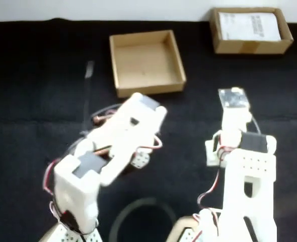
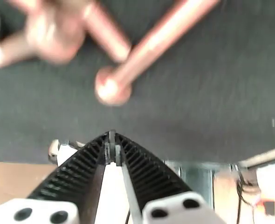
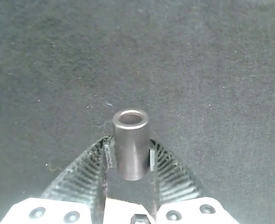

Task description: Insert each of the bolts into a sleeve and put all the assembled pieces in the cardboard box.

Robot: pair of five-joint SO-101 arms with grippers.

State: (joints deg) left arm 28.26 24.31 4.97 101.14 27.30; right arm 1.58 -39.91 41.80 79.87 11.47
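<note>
Sleeve looks hard, smooth and slippery, so the right gripper pinches its lower sides, while the left gripper sits pressed together near the bolts.

White right arm, ribbed black tool

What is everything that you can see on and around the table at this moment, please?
Table: one, black, under everything.
Open cardboard box: one, brown, empty, far centre.
Second box: one, brown with white packet inside, at the far edge.
Bolts: several, copper, heaped on the table; count unclear.
Sleeve: one, dark grey, held upright.
Small object: one, grey, beside the open box; too blurred to name.
Left gripper: one, black, shut, empty.
Right gripper: one, black, shut on the sleeve.
</note>
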